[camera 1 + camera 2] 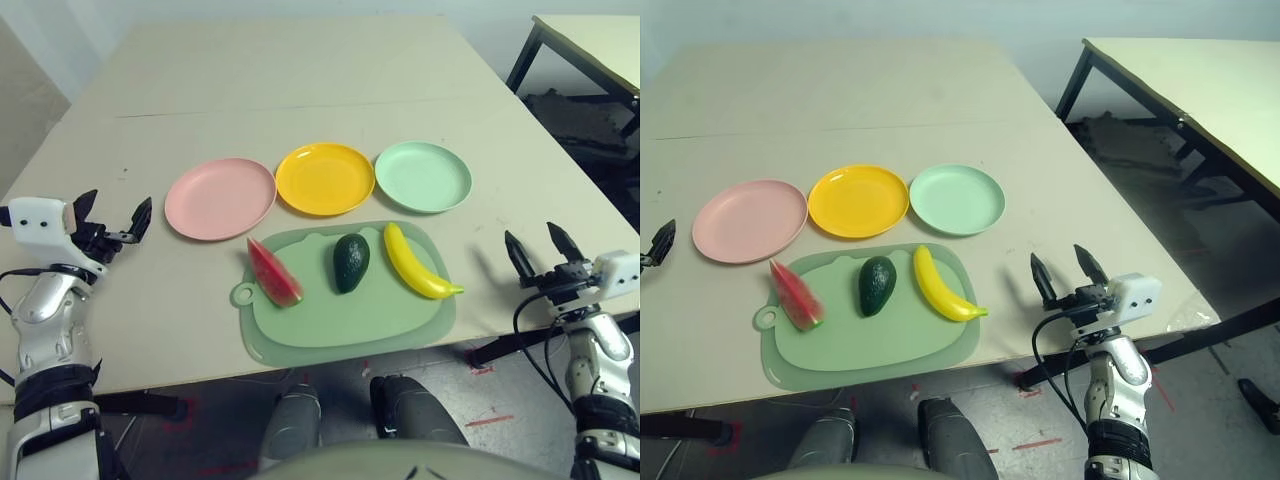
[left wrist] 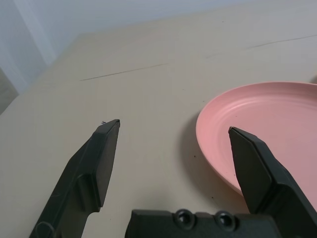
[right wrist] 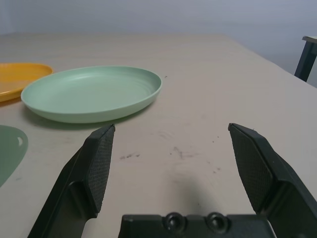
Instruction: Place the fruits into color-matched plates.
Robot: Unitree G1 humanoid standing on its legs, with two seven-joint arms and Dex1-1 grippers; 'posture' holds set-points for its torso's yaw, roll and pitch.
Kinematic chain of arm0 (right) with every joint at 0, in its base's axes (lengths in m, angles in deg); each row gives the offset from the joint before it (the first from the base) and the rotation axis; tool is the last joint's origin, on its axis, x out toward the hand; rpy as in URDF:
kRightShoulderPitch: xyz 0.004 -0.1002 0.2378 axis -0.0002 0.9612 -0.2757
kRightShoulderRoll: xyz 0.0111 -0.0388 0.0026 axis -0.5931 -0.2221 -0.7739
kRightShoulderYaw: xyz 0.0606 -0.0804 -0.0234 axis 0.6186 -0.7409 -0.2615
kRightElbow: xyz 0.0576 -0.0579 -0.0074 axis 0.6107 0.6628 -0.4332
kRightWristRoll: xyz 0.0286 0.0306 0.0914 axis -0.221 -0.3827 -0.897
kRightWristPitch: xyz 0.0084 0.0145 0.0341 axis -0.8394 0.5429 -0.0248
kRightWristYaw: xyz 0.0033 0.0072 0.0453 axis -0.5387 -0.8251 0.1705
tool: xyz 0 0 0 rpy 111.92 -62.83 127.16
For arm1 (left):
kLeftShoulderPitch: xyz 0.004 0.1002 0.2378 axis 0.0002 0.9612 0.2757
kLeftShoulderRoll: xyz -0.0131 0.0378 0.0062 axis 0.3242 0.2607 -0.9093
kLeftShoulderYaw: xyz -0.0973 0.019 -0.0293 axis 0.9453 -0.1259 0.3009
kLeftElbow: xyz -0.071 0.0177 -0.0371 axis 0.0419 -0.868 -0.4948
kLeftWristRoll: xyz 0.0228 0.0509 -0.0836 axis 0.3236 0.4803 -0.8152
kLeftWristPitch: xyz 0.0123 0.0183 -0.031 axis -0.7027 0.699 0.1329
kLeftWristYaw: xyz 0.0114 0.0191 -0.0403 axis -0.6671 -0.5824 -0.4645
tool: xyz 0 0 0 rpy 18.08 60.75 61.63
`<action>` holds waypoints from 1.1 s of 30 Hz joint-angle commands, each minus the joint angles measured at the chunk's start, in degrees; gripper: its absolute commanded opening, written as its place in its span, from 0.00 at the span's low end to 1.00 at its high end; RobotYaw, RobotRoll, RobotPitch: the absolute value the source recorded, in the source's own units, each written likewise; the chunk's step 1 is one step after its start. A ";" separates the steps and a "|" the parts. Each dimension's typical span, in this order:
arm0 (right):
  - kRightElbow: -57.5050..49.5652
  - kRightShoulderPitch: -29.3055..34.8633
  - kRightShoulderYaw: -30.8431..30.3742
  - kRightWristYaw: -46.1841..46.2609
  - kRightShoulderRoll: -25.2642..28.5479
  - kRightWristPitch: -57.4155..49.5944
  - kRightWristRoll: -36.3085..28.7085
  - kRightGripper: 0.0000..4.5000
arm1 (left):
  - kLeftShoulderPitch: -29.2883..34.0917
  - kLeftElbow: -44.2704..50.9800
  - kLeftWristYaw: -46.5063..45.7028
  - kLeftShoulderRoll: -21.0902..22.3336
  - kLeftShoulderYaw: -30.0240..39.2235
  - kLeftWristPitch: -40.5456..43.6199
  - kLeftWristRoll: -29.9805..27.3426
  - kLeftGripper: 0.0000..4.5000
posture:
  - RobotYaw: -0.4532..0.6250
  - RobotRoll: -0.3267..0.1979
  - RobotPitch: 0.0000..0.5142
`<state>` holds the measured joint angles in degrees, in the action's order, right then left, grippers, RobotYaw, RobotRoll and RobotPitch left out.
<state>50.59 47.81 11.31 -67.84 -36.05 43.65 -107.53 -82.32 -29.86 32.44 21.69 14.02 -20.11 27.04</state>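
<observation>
The red watermelon wedge (image 1: pixel 273 273), the dark green avocado (image 1: pixel 351 262) and the yellow banana (image 1: pixel 416 262) lie side by side on a green mat (image 1: pixel 345 325). Behind the mat stand the pink plate (image 1: pixel 220 197), the yellow plate (image 1: pixel 324 178) and the mint green plate (image 1: pixel 423 176) in a row. My left gripper (image 1: pixel 114 217) hovers open at the table's left side, just left of the pink plate (image 2: pixel 267 134). At the right side my right gripper (image 1: pixel 540 250) is open with nothing in it, right of the banana, and faces the mint plate (image 3: pixel 94 92).
The mat has a small handle loop (image 1: pixel 243 294) toward the watermelon. A second table (image 1: pixel 1200 90) with black legs stands to the right across a gap. The table's front edge runs just below the mat.
</observation>
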 commanded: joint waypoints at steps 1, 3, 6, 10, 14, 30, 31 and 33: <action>1.51 -1.08 -0.16 0.25 -0.37 0.25 0.01 1.00 | -0.32 0.35 -0.20 0.78 0.29 0.39 0.12 1.00 | 0.50 0.62 0.23; 2.18 -1.74 -0.32 0.23 -0.71 0.51 0.16 1.00 | -0.83 -0.01 -0.68 1.11 1.18 0.41 -0.42 1.00 | 0.51 0.62 0.23; 2.64 -2.04 -0.59 -0.46 -0.91 0.85 0.36 1.00 | -0.90 0.22 -0.71 1.50 1.59 0.60 -0.66 1.00 | 0.50 0.62 0.24; 1.98 -1.20 -0.56 -1.06 -1.14 0.97 0.09 1.00 | -0.54 0.69 -0.45 1.54 1.13 0.81 -0.71 1.00 | 0.50 0.62 0.25; -2.73 1.56 -1.47 -2.72 -0.92 -2.44 -1.40 1.00 | -0.37 0.15 1.43 2.04 0.86 1.23 -1.24 1.00 | 0.48 0.62 0.25; -31.05 -14.23 -18.01 -27.07 42.49 -32.38 6.06 1.00 | 0.52 17.39 47.45 12.42 -6.95 20.59 -18.65 1.00 | 0.43 0.62 0.21; -29.95 -17.91 -20.84 -29.28 42.20 -30.83 7.93 1.00 | 1.09 18.69 48.65 12.85 -7.74 20.98 -18.28 1.00 | 0.43 0.62 0.21; -27.01 -25.77 -26.85 -32.14 39.61 -26.77 13.18 1.00 | 3.34 22.24 52.36 14.34 -10.41 20.74 -16.77 1.00 | 0.44 0.62 0.22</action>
<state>21.66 23.79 -11.02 -97.13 4.62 14.28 -98.50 -80.20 -9.96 81.95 35.00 5.71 0.10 8.96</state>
